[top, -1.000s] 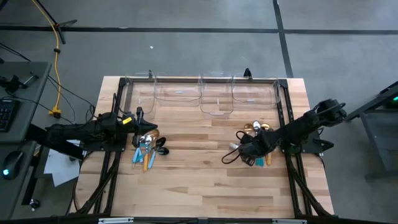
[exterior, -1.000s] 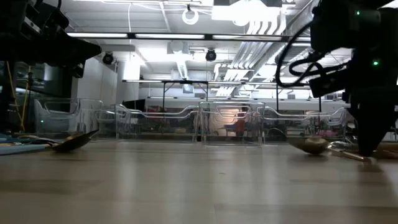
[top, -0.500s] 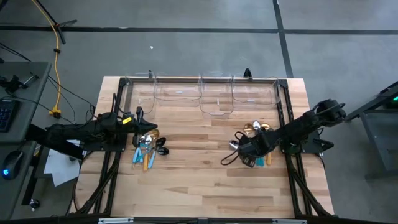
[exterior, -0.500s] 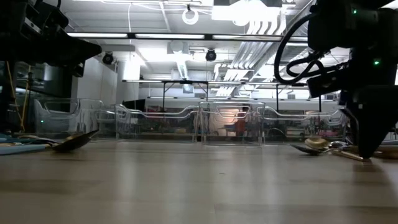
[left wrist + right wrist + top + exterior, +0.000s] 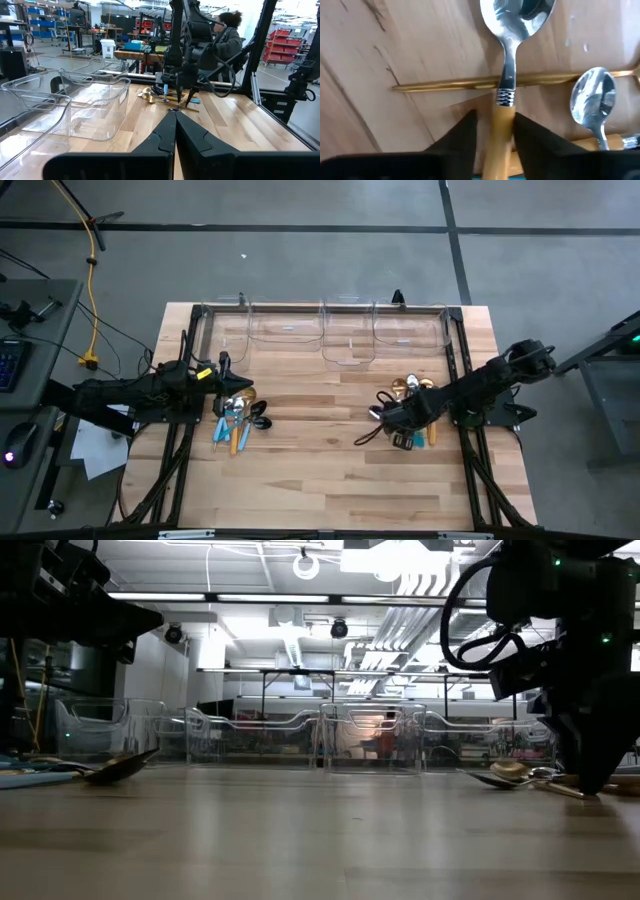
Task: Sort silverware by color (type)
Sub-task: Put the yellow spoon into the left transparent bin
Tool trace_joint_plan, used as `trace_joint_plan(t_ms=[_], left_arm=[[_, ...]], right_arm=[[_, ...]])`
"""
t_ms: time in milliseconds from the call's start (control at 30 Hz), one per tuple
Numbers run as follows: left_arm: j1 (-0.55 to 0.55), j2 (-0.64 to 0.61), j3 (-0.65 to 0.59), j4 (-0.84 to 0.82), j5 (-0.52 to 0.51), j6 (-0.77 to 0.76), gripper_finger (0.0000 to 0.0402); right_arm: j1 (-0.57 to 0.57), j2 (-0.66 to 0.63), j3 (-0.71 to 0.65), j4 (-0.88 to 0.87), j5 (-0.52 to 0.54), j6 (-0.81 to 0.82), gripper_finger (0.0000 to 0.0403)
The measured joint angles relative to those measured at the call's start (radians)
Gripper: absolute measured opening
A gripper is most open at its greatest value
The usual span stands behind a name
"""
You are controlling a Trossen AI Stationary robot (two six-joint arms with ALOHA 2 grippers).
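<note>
Silverware lies in two heaps: a left heap [image 5: 238, 418] of blue-, orange- and dark-handled pieces, and a right heap [image 5: 412, 395] with gold spoons. My right gripper [image 5: 400, 436] is down at the right heap, open. In the right wrist view its fingers [image 5: 465, 132] stand on either side of the orange handle [image 5: 503, 125] of a silver spoon [image 5: 517, 15]. That spoon lies across a gold handle [image 5: 450, 85], and a second silver spoon [image 5: 592, 97] lies beside it. My left gripper [image 5: 222, 370] waits shut beside the left heap. My right gripper comes from above, its fingers across the spoon's orange handle [image 5: 503, 125] just behind the ribbed collar. One finger [image 5: 527, 130] is close against the handle, but I cannot tell whether it touches. The spoon rests on the gold handle.
Clear plastic bins [image 5: 345, 330] stand in a row along the table's far edge. Bare wooden tabletop [image 5: 320, 450] lies between the two heaps and toward the near edge. A person [image 5: 227, 40] shows in the room beyond the table.
My right gripper has turned a little in place over the right heap. In the low view a spoon bowl near it now shows smaller and lower than a second ago.
</note>
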Motion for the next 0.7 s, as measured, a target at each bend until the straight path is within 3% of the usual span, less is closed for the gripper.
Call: trace_joint_plan(t_ms=[133, 333, 533, 700], left_arm=[[0.0, 0.0, 0.0, 0.0, 0.0, 0.0, 0.0], [0.0, 0.0, 0.0, 0.0, 0.0, 0.0, 0.0], [0.0, 0.0, 0.0, 0.004, 0.0, 0.0, 0.0], [0.0, 0.0, 0.0, 0.021, 0.0, 0.0, 0.0]], right_arm=[[-0.026, 0.0, 0.001, 0.005, -0.031, -0.02, 0.0032], [-0.037, 0.002, 0.01, -0.01, -0.036, -0.043, 0.0031], [-0.034, -0.006, 0.123, -0.183, -0.013, -0.097, 0.0031], [-0.014, -0.084, 0.174, -0.168, 0.085, -0.096, 0.0031]])
